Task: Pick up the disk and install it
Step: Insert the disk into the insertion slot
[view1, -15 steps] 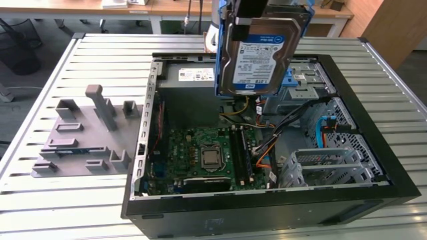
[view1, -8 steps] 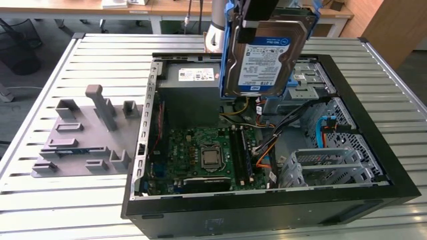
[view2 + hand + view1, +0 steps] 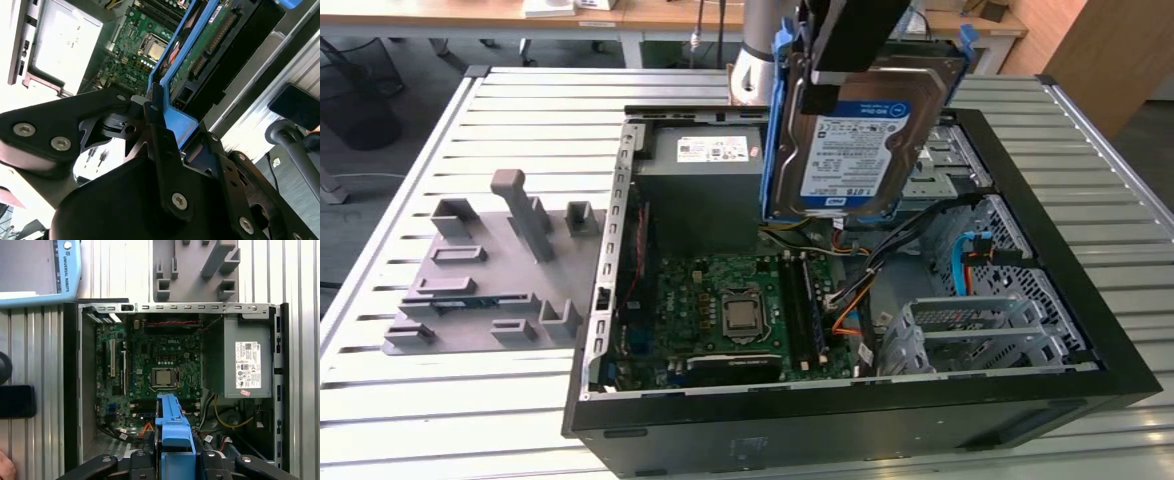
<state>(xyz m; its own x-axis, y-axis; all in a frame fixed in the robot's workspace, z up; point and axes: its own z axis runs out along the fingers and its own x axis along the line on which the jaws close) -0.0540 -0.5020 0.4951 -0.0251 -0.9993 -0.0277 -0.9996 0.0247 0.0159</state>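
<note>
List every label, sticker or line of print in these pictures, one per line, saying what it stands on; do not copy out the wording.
White-and-blue label: on the disk, held upright above the computer case.
White sticker: on the grey power supply.
Small pink sticker: on the power supply too, beside the white one.
White lettering: on the motherboard.
Dark lettering: on the teach pendant's blue rim.

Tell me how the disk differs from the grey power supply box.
The disk is held upright above the case by the gripper; the power supply box sits inside it. The disk is framed in blue; the power supply box is bare grey. Both are rectangular and labelled.
</note>
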